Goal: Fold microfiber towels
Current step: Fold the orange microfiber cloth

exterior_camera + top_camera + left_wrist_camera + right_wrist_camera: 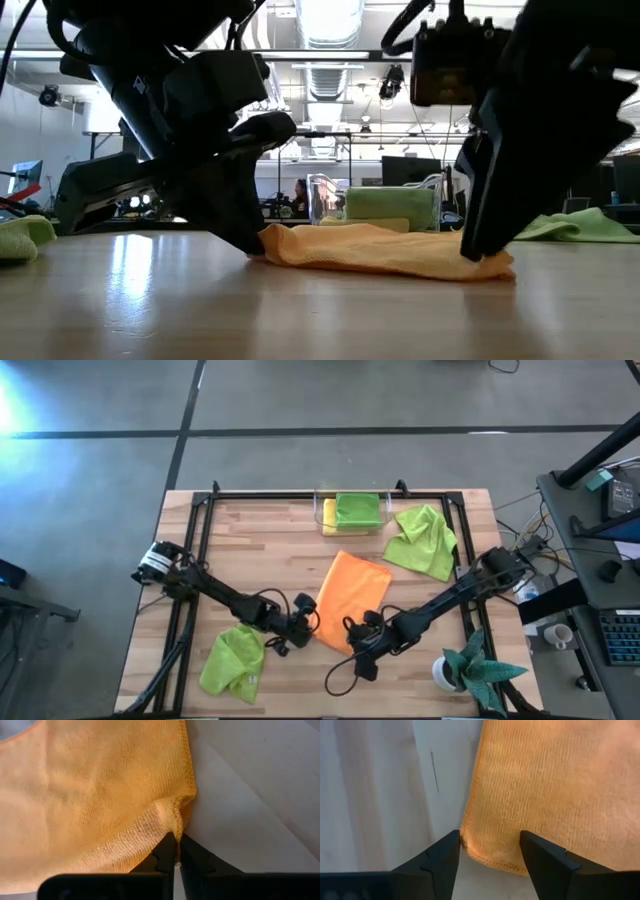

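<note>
From above, the orange towel (352,598) lies flat mid-table, the left gripper (305,628) at its near-left corner and the right gripper (362,644) at its near edge. 1 lime towel (233,661) lies crumpled near the left arm, another (424,541) beside the clear bin (352,513), which holds a third on a yellow one.

At table height, both grippers touch down at the orange towel's (385,251) ends.

Left wrist: the fingers (165,857) are pinched together on the towel's (95,800) corner.

Right wrist: the fingers (442,860) stand apart, straddling the towel's (545,785) edge.
</note>
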Motion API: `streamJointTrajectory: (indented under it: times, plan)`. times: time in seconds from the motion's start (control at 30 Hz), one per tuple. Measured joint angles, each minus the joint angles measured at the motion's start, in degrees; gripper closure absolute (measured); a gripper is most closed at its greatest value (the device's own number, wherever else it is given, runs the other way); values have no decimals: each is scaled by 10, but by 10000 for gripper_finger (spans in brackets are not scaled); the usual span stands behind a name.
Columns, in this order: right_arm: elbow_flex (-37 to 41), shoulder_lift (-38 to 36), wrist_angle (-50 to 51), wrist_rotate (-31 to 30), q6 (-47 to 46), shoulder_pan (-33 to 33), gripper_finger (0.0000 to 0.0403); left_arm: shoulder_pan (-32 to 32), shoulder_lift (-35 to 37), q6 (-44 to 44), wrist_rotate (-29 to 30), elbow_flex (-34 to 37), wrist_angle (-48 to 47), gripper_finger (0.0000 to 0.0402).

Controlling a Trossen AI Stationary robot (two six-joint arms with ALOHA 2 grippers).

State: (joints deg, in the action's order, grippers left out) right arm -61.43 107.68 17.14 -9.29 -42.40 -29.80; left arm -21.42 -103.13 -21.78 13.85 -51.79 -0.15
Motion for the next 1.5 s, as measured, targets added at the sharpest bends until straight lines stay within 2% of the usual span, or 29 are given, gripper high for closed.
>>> streamJointTrajectory:
  times: [0.3, 0.4, 0.6, 0.8, 1.03, 1.23, 1.5]
  plan:
    - [-4, 33, -4, -6, 9, 1, 198, 1, 1, 2, 0, -3, 1, 400]
    - [-5, 39, -2, -7, 8, 2, 213, 1, 1, 2, 0, -4, 1, 400]
    - [-5, 43, 9, -36, -2, 11, 297, 1, 1, 5, -3, -7, 2, 400]
    - [-3, 40, 11, -38, -11, 26, 384, 2, 1, 34, -3, -15, 3, 400]
    - [3, 8, 28, -19, -11, 27, 392, 3, 1, 55, -3, -32, -14, 400]
    - [2, -29, 52, -8, -11, 27, 393, 5, 1, 112, -15, -69, -38, 400]
    - [1, -42, 57, 26, -42, 14, 394, 5, 2, 211, -36, -131, -96, 400]
